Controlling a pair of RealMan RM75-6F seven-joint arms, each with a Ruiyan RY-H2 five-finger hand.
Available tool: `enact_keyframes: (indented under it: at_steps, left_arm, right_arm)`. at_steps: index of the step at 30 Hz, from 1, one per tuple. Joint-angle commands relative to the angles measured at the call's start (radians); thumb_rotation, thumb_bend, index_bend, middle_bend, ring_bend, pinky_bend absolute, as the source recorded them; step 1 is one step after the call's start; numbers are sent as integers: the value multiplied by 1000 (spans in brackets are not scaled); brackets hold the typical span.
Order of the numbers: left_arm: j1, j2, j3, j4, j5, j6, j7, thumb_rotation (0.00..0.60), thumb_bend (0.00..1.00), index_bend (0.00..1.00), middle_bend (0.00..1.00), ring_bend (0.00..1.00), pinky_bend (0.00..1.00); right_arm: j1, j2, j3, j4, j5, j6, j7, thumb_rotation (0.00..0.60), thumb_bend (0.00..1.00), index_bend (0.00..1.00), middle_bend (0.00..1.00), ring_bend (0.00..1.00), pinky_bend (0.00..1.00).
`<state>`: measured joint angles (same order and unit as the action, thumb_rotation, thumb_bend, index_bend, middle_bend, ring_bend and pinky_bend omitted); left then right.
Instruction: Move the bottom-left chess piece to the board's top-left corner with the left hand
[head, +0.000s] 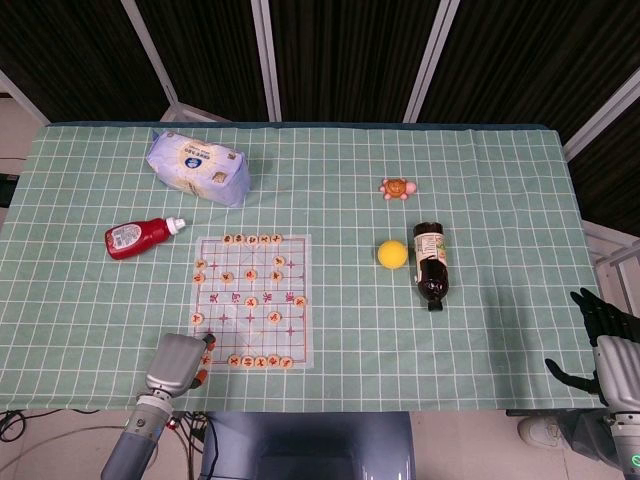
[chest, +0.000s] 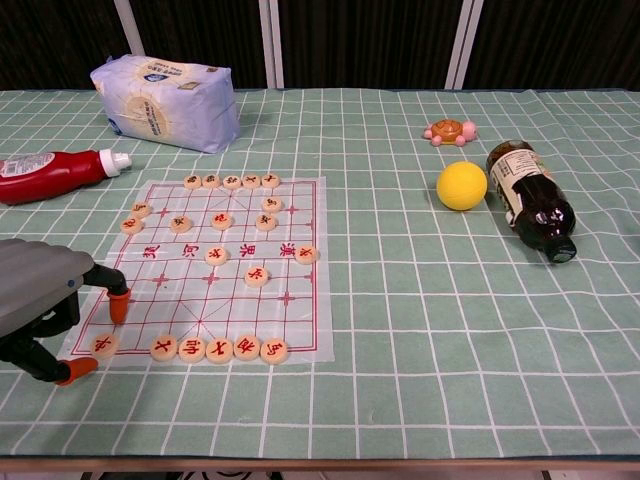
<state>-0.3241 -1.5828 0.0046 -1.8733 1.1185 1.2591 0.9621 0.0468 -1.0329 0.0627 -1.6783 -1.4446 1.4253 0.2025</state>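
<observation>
The chess board (chest: 300, 325) is a clear sheet with red lines, set with tan round pieces. The bottom-left piece (chest: 103, 345) lies flat at the left end of the near row. My left hand (chest: 30, 300) hovers just left of it, holding nothing. Its orange-tipped fingers (chest: 118, 305) are spread, one beyond the piece and one in front of it. In the head view the left hand (head: 178, 362) covers that corner of the board (head: 300, 335). The board's top-left corner (chest: 155, 186) is bare. My right hand (head: 605, 345) hangs off the table's right edge, fingers apart.
A red sauce bottle (chest: 55, 172) lies left of the board and a tissue pack (chest: 168, 102) stands behind it. A yellow ball (chest: 461, 185), a brown bottle (chest: 530, 205) on its side and a toy turtle (chest: 450, 131) sit to the right.
</observation>
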Motion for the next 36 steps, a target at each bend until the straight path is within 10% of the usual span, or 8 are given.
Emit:
enact_keyframes:
  at_steps: [1, 36]
  left_arm:
    - [-5, -5, 2, 8, -8, 2, -3, 600, 230, 451, 1000, 1000, 1000]
    - [-41, -17, 26, 31, -55, 26, -37, 600, 280, 478, 1000, 1000, 1000]
  right_arm:
    - [0, 0, 1, 0, 0, 1, 0, 600, 248, 0, 0, 0, 0]
    - [0, 1, 1, -2, 1, 1, 1, 600, 248, 0, 0, 0, 0]
